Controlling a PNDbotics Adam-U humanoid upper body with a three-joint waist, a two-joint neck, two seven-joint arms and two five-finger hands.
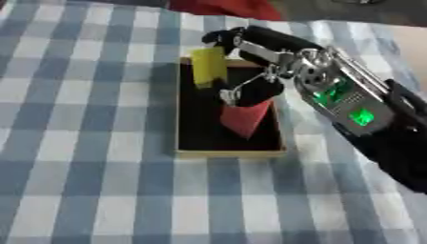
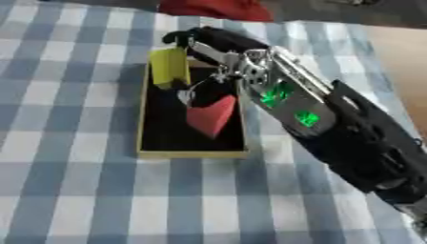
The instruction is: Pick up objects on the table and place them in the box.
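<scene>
Yellow block [image 1: 208,65] is in the air above the far end of the box [image 1: 229,152], a shallow tan-rimmed tray with a dark floor that sits on the blue and white checked tablecloth [image 1: 92,143]. Right hand [image 1: 250,45] reaches in from the right and has its fingers open beside the block, so it is letting go of the block over the box's far edge. The block's foot does not yet touch the floor of the box. A red wedge-shaped block [image 1: 246,119] lies inside the box, just near of the yellow one and below the hand's lower fingers. The left hand shows in neither view.

Judging by its clean edges and flat faces, the yellow piece looks like a rigid, light block of foam or wood: it should not deform or break, but smooth sides could slip. Taking it across two opposite flat faces near the middle seems safest. Tall and narrow as it is, it may topple against the red wedge on landing, so letting go low and gently looks wise
</scene>
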